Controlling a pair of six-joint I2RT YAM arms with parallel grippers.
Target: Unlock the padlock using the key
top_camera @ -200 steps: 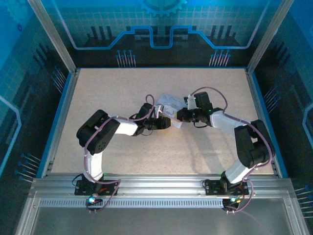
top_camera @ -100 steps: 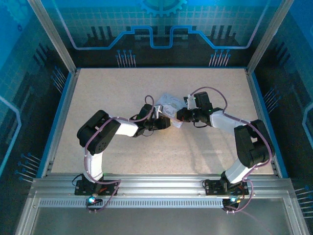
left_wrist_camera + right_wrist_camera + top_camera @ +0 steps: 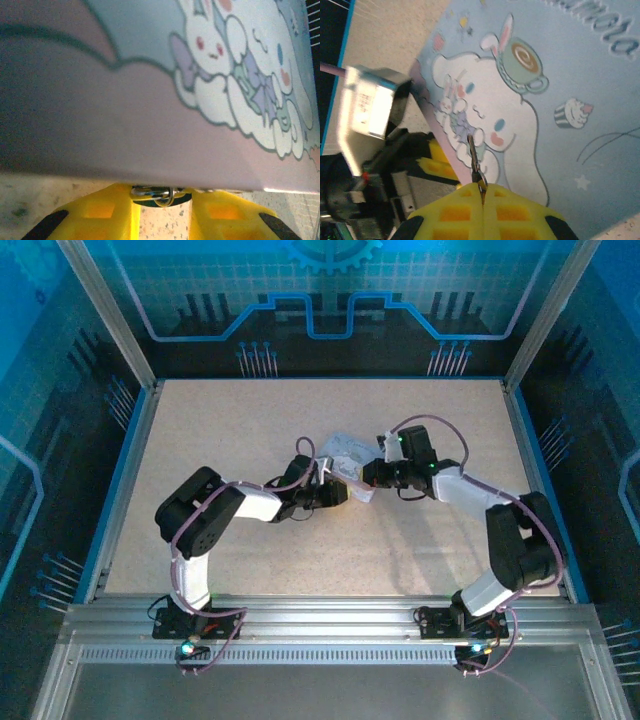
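The padlock [image 3: 157,194] is a small dark body with a silvery shackle, tucked under the edge of the cartoon-printed tin box [image 3: 165,100]. My left gripper [image 3: 161,210] has its yellow fingers [image 3: 100,212] closing on either side of it. In the right wrist view my right gripper [image 3: 482,189] is shut on the key [image 3: 473,156], whose thin blade sticks out over the box lid [image 3: 560,75]. From above, the left gripper [image 3: 338,491] and right gripper [image 3: 368,478] meet at the box [image 3: 348,452] near the table's middle.
The speckled beige table [image 3: 230,430] is bounded by a blue rim and glass walls. The left arm's camera housing and fingers [image 3: 437,160] lie just left of the key tip. An aluminium rail [image 3: 320,625] runs along the near edge.
Both wrists shifted only slightly beside the box; the right arm's elbow drifted a little to the right. The left gripper has been closing; the right grip looks unchanged.
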